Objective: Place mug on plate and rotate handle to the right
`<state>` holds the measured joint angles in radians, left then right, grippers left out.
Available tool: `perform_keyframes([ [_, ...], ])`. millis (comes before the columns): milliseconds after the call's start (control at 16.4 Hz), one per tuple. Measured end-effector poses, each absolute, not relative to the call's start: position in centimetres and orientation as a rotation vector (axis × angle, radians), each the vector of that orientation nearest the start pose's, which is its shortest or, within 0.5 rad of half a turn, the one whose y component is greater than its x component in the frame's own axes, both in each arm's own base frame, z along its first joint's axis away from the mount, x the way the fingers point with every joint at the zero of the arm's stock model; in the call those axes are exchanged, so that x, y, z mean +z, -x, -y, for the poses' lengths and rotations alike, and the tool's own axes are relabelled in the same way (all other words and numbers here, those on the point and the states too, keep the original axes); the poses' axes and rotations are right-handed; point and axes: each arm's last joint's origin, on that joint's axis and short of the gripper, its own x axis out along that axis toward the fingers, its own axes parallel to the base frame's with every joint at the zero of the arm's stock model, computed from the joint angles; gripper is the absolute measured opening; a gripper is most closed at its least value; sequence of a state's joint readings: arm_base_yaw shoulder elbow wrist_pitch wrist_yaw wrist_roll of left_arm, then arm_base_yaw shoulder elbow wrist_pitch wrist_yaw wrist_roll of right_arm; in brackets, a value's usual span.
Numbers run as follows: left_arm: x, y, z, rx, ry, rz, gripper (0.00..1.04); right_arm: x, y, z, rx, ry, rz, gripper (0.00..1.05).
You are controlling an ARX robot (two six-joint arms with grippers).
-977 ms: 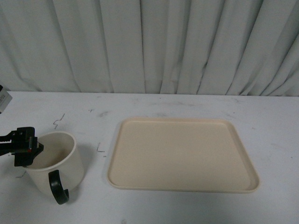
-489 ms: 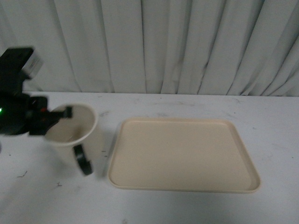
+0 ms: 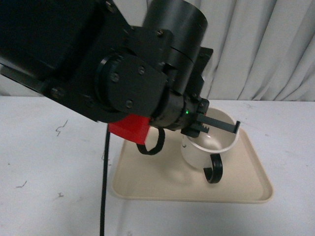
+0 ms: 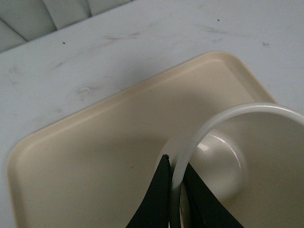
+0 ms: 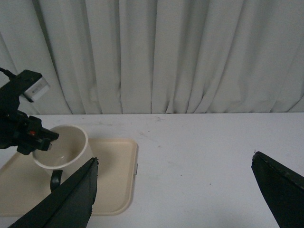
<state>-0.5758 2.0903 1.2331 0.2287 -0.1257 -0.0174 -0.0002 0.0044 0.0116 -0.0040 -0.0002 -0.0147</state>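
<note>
**A:** Location of the cream-white cylindrical mug (image 3: 209, 143)?

**B:** Over the flat beige rectangular plastic tray (image 3: 147, 178), right of its centre. Contact cannot be confirmed. The glossy black loop handle (image 3: 214, 169) faces the robot.

**A:** Fingers?

**B:** The left gripper (image 4: 176, 176) clamps the mug rim between its fingers (image 4: 158, 202). The right gripper (image 5: 173, 190) is spread wide above the white counter (image 5: 199, 142).

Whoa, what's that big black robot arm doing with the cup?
The robot's left gripper is pinching the rim of the cream mug, one finger inside and one outside, and holds it over the beige plate. I cannot tell whether the mug has touched down. Its black handle points toward the camera, not to the right yet. The right gripper is open and empty, off to the side above the table.
</note>
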Motion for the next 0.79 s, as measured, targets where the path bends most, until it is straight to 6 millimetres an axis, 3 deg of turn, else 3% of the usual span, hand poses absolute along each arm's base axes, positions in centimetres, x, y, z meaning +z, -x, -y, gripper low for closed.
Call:
perform_keyframes([
  [183, 11.3, -37.4, 23.7, -0.406, -0.247, -0.651, 0.03, 16.7, -9.7, 0.0, 0.0, 0.015, 0.003, 0.98],
  [427, 11.3, -36.9, 23.5, -0.397, -0.322, -0.679, 0.44, 16.7, -9.7, 0.0, 0.0, 0.015, 0.004, 0.98],
  [489, 12.7, -35.6, 23.4, -0.447, -0.336, -0.649, 0.56, 16.7, -9.7, 0.0, 0.0, 0.015, 0.003, 0.98],
  [550, 15.4, -34.4, 23.3, -0.522, -0.323, -0.546, 0.67, 16.7, -9.7, 0.0, -0.001, 0.015, 0.004, 0.98],
  [672, 23.6, -31.1, 21.3, -0.58, -0.284, -0.099, 0.91, 16.7, -9.7, 0.0, 0.0, 0.015, 0.003, 0.98],
  [733, 25.8, -30.3, 20.5, -0.514, -0.252, 0.041, 0.97, 16.7, -9.7, 0.0, -0.001, 0.015, 0.003, 0.98],
  [794, 26.5, -29.5, 19.1, -0.307, -0.147, 0.109, 0.87, 16.7, -9.7, 0.0, 0.001, 0.015, 0.004, 0.98],
])
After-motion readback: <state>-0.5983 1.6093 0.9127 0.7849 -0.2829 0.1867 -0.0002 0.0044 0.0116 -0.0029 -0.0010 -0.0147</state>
